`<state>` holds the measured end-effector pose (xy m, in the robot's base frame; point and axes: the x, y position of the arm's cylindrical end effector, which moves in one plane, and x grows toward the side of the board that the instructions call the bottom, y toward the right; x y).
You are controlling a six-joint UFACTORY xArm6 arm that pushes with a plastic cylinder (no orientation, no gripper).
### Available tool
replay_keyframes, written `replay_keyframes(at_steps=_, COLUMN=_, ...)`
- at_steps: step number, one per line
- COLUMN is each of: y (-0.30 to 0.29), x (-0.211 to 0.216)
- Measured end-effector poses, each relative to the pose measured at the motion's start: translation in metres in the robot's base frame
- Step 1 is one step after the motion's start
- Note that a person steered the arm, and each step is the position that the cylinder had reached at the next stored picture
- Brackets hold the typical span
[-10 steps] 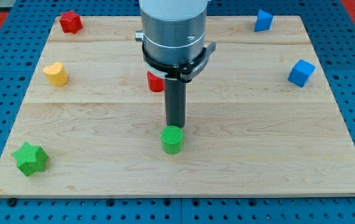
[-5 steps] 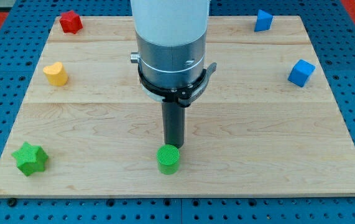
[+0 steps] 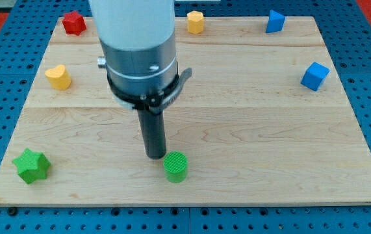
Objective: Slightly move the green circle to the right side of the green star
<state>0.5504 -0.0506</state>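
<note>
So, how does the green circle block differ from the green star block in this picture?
The green circle block is a round cylinder with a ridged flat top, while the green star block has pointed arms. The circle sits near the middle of the wooden board's bottom edge; the star sits at the view's bottom left corner. My tip is just left of the circle, far from the star. Both are the same bright green.

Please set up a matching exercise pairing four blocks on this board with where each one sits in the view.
Things:
1. green star
2. green circle
3. red block
4. yellow heart

Places:
A. top left corner of the board
B. bottom left corner
C. left edge, between the two corners
D. near the bottom edge, just right of my tip

Pairs: 1-B, 2-D, 3-A, 4-C
</note>
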Motion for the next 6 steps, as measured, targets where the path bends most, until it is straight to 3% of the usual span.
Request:
replay_keyframes(at_steps=2, y=0.001, x=0.034)
replay_keyframes(at_steps=5, y=0.040, x=0.028)
replay_keyframes(at_steps=6, y=0.019, x=0.028)
